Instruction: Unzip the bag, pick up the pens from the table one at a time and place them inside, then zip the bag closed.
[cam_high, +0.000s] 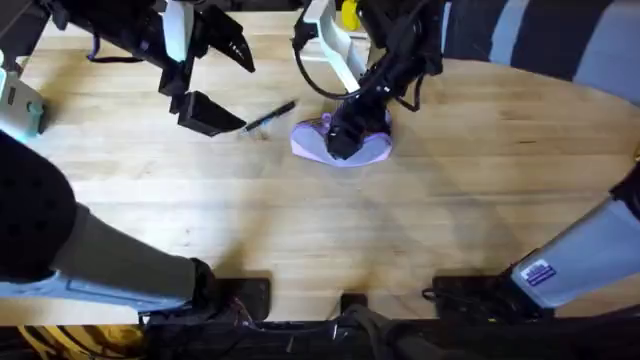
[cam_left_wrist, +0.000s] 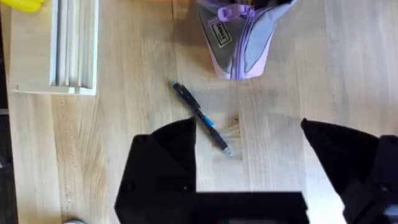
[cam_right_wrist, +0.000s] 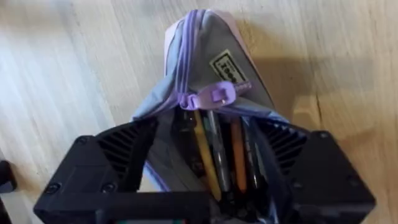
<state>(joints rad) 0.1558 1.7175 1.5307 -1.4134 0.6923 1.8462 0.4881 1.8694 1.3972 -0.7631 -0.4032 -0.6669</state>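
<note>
The lavender bag (cam_high: 372, 146) lies on the table (cam_high: 330, 240) right of centre at the back. My right gripper (cam_high: 345, 135) is down on it. In the right wrist view the bag (cam_right_wrist: 205, 50) has its zip part open. The purple pull (cam_right_wrist: 214, 94) sits at the mouth, and several pens (cam_right_wrist: 214, 155) show inside. The right gripper (cam_right_wrist: 208, 168) is open, one finger on each side of the bag's open end. One dark pen (cam_high: 268, 117) with a blue part lies left of the bag. My left gripper (cam_high: 218, 82) is open just left of it; in the left wrist view the pen (cam_left_wrist: 202, 118) lies just beyond the left gripper (cam_left_wrist: 249, 158), short of the bag (cam_left_wrist: 239, 40).
A pale slatted wooden rack (cam_left_wrist: 71, 46) stands near the table's back edge, with something yellow (cam_left_wrist: 22, 3) beside it. A white upright part with a yellow piece (cam_high: 335, 30) stands behind the bag. The table's near half is bare wood.
</note>
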